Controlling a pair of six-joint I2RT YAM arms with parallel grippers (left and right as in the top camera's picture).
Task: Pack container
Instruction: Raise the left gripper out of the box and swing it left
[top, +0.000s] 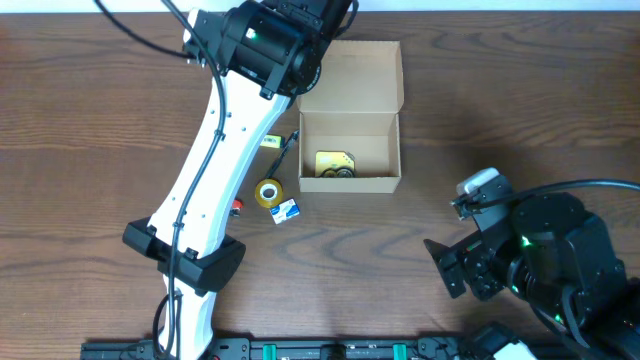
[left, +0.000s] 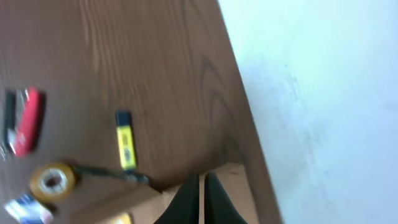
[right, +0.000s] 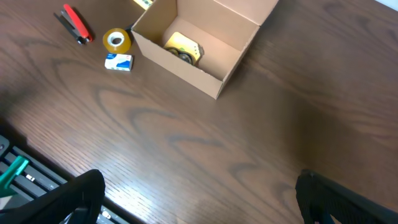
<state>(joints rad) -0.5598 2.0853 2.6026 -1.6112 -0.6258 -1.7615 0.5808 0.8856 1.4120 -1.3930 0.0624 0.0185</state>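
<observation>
The tan cardboard container (top: 350, 181) stands open mid-table with its lid flap (top: 362, 75) folded back. A yellow item (top: 335, 164) lies inside it, and it also shows in the right wrist view (right: 182, 47). My left arm reaches over the container's far left corner. Its gripper (left: 203, 200) is shut and empty, just above the cardboard edge (left: 231, 175). My right gripper (right: 205, 202) is wide open and empty above bare table at the front right, well apart from the container (right: 186, 67).
Left of the container lie a yellow tape roll (top: 267, 193), a small blue-and-white item (top: 287, 210), a yellow highlighter (top: 271, 141) and a red-and-black tool (right: 76, 25). A thin black item (left: 112, 174) lies beside the tape roll. The table's far edge (left: 239, 87) is close.
</observation>
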